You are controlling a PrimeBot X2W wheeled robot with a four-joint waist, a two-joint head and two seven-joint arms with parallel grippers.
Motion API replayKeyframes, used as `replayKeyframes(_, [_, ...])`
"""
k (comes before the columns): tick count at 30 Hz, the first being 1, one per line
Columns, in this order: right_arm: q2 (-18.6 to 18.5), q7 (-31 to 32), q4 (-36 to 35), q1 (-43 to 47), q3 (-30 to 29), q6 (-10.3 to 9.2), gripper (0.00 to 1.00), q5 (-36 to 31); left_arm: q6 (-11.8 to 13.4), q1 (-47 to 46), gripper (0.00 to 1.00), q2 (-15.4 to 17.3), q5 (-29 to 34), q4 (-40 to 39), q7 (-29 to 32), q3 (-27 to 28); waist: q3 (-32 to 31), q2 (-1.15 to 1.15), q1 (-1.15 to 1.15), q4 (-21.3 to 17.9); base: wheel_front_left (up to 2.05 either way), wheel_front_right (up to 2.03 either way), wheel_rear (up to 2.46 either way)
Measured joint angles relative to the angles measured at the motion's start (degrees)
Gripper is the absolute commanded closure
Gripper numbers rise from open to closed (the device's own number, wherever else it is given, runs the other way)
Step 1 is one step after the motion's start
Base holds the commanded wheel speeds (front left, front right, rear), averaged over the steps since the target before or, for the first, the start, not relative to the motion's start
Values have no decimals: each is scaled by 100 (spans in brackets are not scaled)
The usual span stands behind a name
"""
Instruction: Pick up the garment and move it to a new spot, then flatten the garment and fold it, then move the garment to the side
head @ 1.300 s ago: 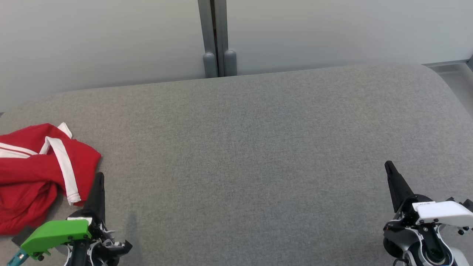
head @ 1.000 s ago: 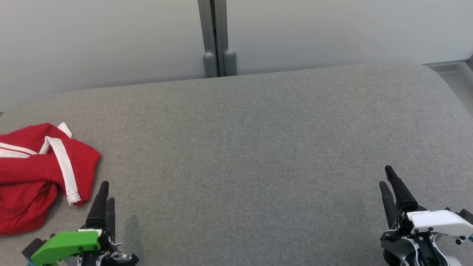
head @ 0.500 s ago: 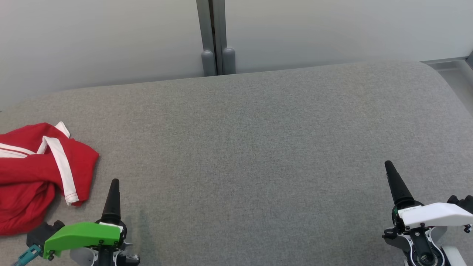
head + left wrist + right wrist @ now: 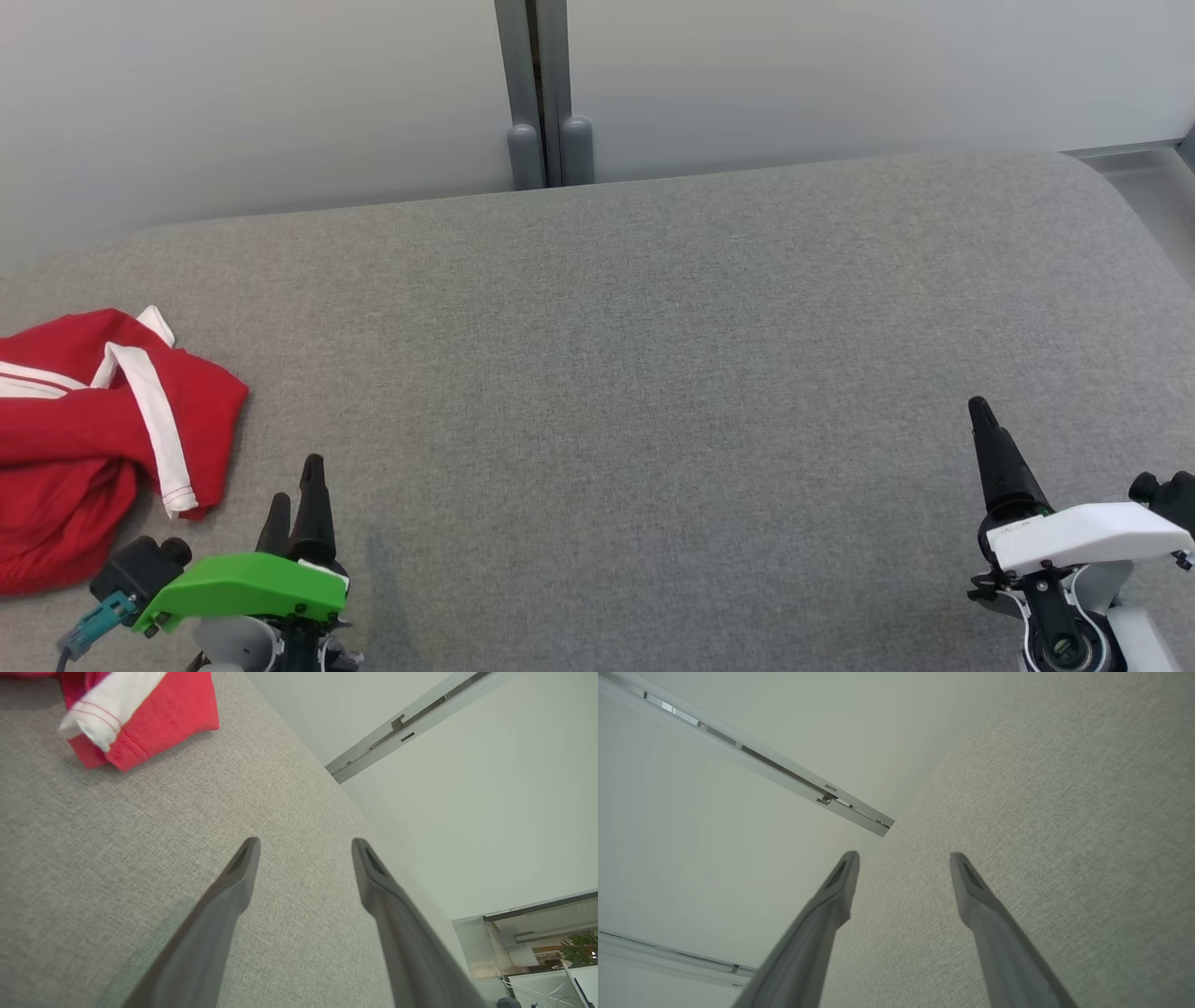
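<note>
Garment: you see the red garment [image 4: 75, 448] crumpled at the left edge of the grey padded surface [image 4: 635, 373] | Left hand [image 4: 306, 845]: yours, released, empty, near its hem, not touching | Right hand [image 4: 903, 856]: released, empty, well apart.

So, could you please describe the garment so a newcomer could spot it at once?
Look at the broad grey fabric surface. Near its left edge lies the garment, crumpled, just left of the left hand. It is bright red with white bands.
</note>
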Motion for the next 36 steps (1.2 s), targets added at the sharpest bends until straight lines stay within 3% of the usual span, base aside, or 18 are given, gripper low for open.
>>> replayKeyframes(21, [-38, -397, -85, -112, 144, 0, 0, -1584, 153, -150, 0, 38, 1690, 182, -400, -323, 16, 0, 0, -18, 0, 0, 0])
replayKeyframes(36, [-21, -630, 55, -112, 231, 1, 0, -2544, 291, -174, 0, 8, 2519, 396, -632, -416, 35, 0, 0, -33, 0, 0, 0])
